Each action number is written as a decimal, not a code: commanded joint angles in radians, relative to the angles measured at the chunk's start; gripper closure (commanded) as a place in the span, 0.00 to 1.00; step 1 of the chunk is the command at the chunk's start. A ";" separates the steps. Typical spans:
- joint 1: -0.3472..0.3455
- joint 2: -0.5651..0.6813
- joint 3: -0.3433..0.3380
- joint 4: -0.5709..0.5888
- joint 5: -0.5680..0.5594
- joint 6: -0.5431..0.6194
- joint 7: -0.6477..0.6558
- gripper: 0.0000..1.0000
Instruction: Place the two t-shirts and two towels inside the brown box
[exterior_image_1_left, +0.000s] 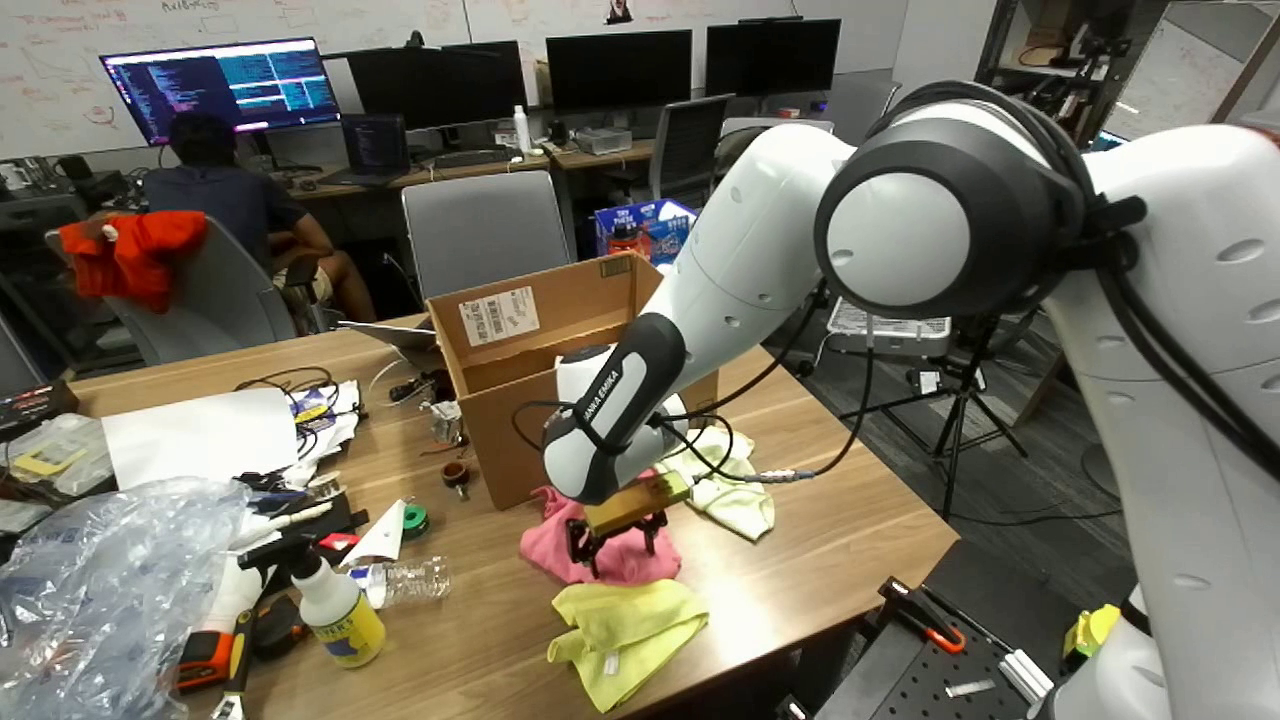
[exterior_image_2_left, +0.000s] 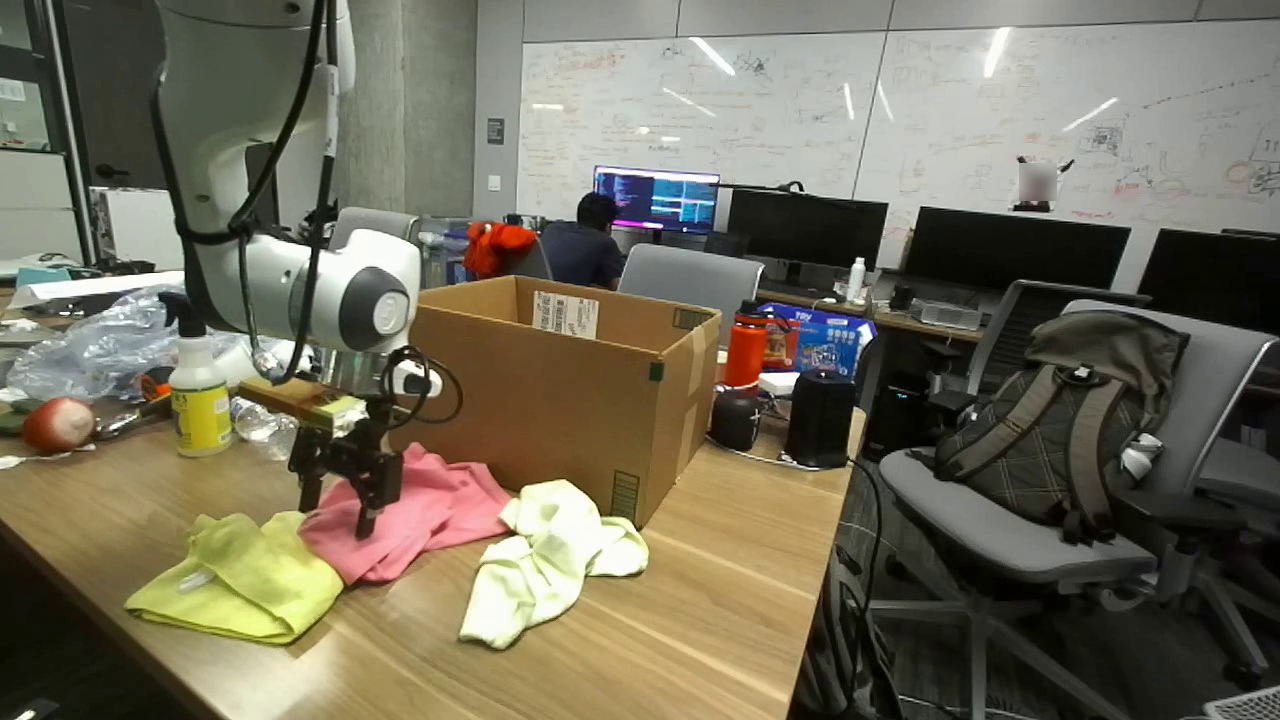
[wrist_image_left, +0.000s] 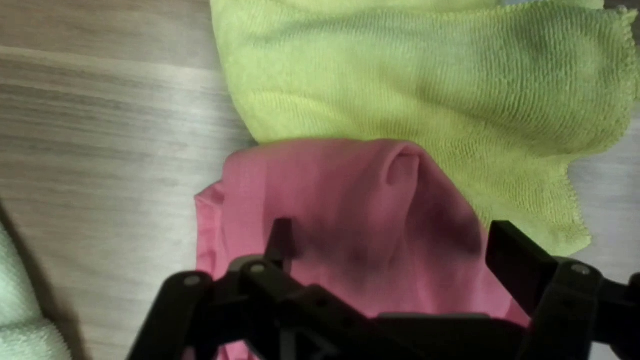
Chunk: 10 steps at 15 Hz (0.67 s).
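Note:
A pink t-shirt (exterior_image_1_left: 550, 545) lies crumpled on the table, close to the brown box (exterior_image_1_left: 500, 440). My gripper (wrist_image_left: 390, 235) points down over this t-shirt with its jaws wide apart; whether its fingertips touch the fabric, I cannot tell. Against the pink cloth's front side rests the yellow-green towel (exterior_image_2_left: 240, 580), loosely folded. The cream-white towel (exterior_image_2_left: 550, 560) is bunched on the tabletop beside the box, and a bit of it enters the wrist view at the left. The box stands upright with its top uncovered, its floor hidden. Another t-shirt is hidden or out of view.
A spray bottle (exterior_image_1_left: 340, 615), a clear plastic bottle (exterior_image_1_left: 415, 582) and plastic wrap (exterior_image_1_left: 120, 580) clutter one side of the table. Behind the box stand an orange bottle (exterior_image_2_left: 745, 350) and a black speaker (exterior_image_2_left: 822, 420). The table's edge runs near the towels.

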<state>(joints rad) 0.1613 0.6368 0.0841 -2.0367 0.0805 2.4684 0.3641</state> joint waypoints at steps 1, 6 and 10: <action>0.016 0.023 -0.022 0.004 0.010 0.031 -0.012 0.00; 0.014 0.053 -0.030 0.004 0.011 0.031 -0.014 0.00; 0.018 0.055 -0.035 0.005 0.008 0.036 -0.012 0.25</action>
<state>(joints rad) 0.1615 0.6898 0.0644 -2.0371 0.0805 2.4854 0.3641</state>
